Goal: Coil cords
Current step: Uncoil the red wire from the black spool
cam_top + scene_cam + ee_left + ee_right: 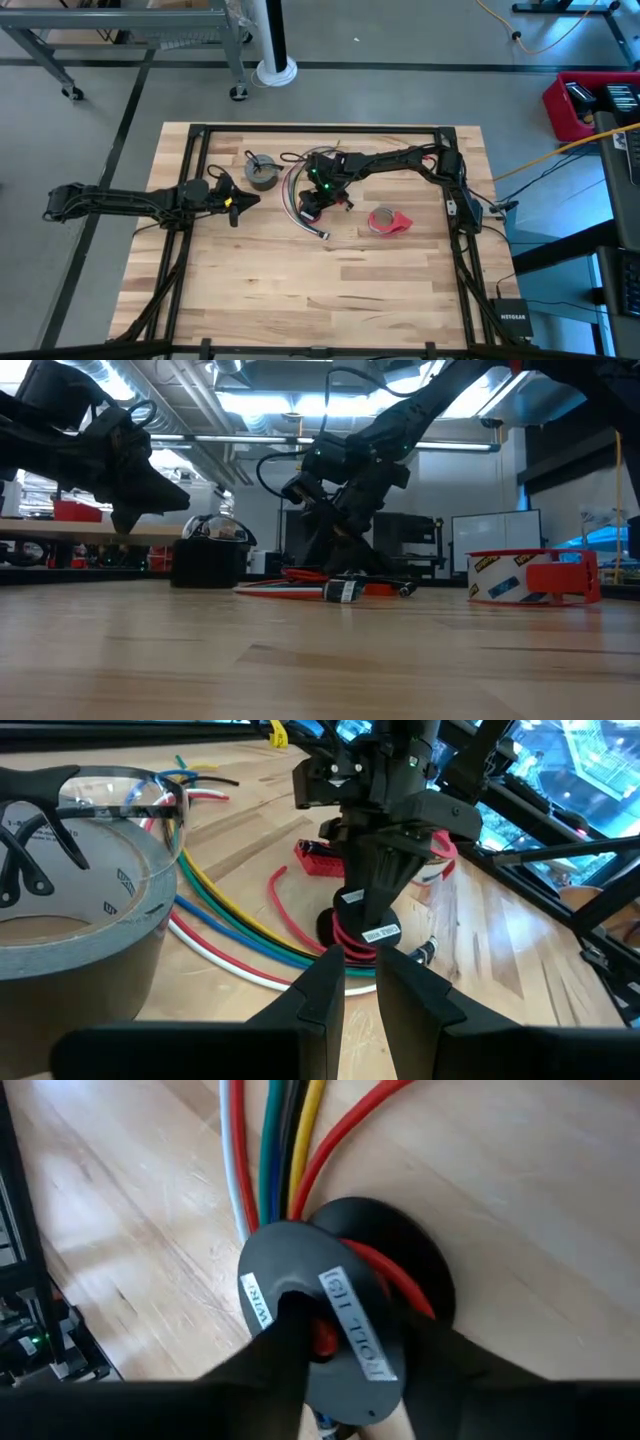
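A bundle of red, green, white and yellow cords (230, 935) lies in a curve on the table's middle (292, 195), its plug end (345, 591) toward the near edge. A small black-and-red coil (330, 1300), black discs wound with red wire and carrying white labels, rests on the table beside the bundle. My right gripper (316, 200) comes down onto it and is closing on it. My left gripper (362, 990) hovers left of the cords (238, 200), its fingers a narrow gap apart with nothing between them. My right gripper is closing on the black-and-red coil between its two fingers, which sit on opposite sides of the labelled black disc (360, 1350). The fingers (385, 870) slant down from the table's far right. The coil's underside stays on the table, with red wire running off to the bundle.
A grey tape roll (70, 920) with safety glasses (100, 790) on top stands between my left gripper and the cords. A small red block (320, 858) lies just beyond the coil. A red tape roll (388, 222) sits to the right. Bare wood fills the near half.
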`<state>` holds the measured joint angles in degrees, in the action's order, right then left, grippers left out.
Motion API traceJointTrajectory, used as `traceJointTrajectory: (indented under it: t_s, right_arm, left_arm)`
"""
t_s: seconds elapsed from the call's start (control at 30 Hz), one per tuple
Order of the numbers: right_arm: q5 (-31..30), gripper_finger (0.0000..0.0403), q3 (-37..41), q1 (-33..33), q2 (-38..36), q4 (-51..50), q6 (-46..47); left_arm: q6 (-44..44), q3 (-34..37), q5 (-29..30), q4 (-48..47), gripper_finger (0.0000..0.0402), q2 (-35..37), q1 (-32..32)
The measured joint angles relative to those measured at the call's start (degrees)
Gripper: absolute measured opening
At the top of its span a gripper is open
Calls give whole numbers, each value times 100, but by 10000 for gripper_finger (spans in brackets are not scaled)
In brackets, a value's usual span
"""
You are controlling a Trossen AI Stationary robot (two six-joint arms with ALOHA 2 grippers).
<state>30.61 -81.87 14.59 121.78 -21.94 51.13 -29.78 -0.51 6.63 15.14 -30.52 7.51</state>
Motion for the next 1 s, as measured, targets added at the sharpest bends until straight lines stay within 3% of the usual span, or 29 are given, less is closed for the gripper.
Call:
traceJointTrajectory:
  t_s: [0.17, 0.53, 1.0]
  right_arm:
    - [48, 43, -2, 9, -4, 42, -52]
    - [-200, 25, 0, 80, -421, -119, -82]
    - [-2992, 25, 0, 307, -1656, -454, -654]
  left_arm:
    - [3, 0, 0, -2, 54, 0, 0]
    - [127, 0, 0, 2, 54, 0, 0]
    - [10, 0, 0, 106, 54, -2, 4]
